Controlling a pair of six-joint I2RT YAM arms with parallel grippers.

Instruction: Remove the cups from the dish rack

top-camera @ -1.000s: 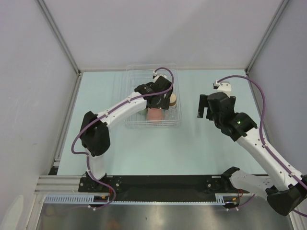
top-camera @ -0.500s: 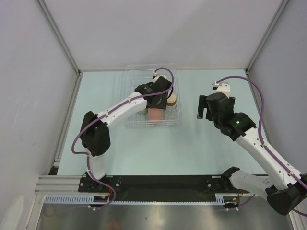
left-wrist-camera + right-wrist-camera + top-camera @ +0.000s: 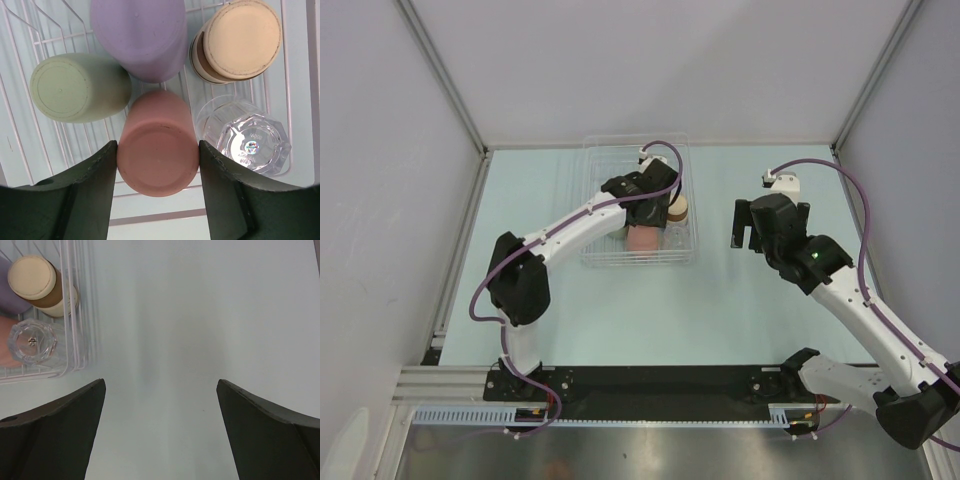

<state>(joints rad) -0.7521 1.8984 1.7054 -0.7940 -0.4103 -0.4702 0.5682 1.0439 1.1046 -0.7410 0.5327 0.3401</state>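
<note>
The dish rack (image 3: 605, 170), a clear ribbed basket, stands at the table's back middle. My left gripper (image 3: 158, 150) reaches down into it and is shut on the salmon-pink cup (image 3: 157, 125), with one finger pressed on each side. The cup is upside down, its base facing the camera; from above it shows as the pink cup (image 3: 642, 238). Around it stand a lavender cup (image 3: 140, 35), a pale green cup (image 3: 75, 87), a tan-topped cup (image 3: 240, 40) and a clear faceted cup (image 3: 247, 137). My right gripper (image 3: 161, 382) hangs open over bare table, right of the rack (image 3: 75, 315).
The pale green table (image 3: 620, 310) is walled by grey panels on the left, back and right. The rack's right wall stands between the two grippers. A black rail (image 3: 650, 380) with the arm bases runs along the near edge.
My left gripper's fingers have closed onto the salmon-pink cup inside the rack. The right arm has stayed still and open.
</note>
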